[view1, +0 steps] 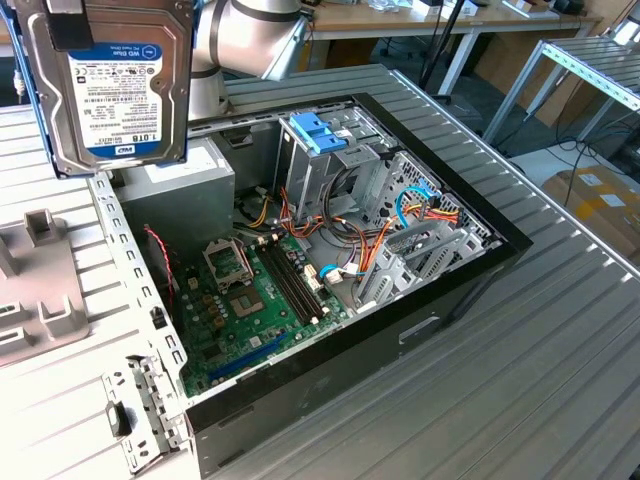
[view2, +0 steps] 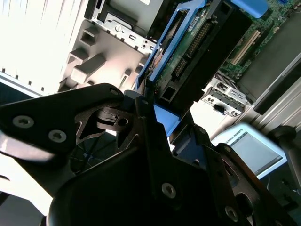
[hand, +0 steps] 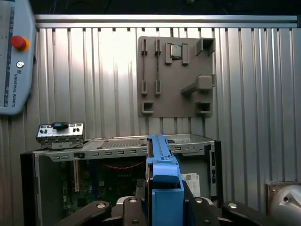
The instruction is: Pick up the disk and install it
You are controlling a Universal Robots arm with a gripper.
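While the end effector (hand: 164, 207) grips the disk (view1: 112, 88) edgewise, high above open case (view1: 330, 372).

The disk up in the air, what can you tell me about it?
The disk is a flat silver-grey metal slab with a white printed label and blue plastic rails along its edges. It hangs on edge in the air, apart from the open computer case, clamped in the gripper. The second wrist view shows its green circuit board.

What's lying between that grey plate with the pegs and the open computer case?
Nothing. In the first wrist view, only bare ribbed table separates the grey plate from the computer case, while the pincer holds the disk.
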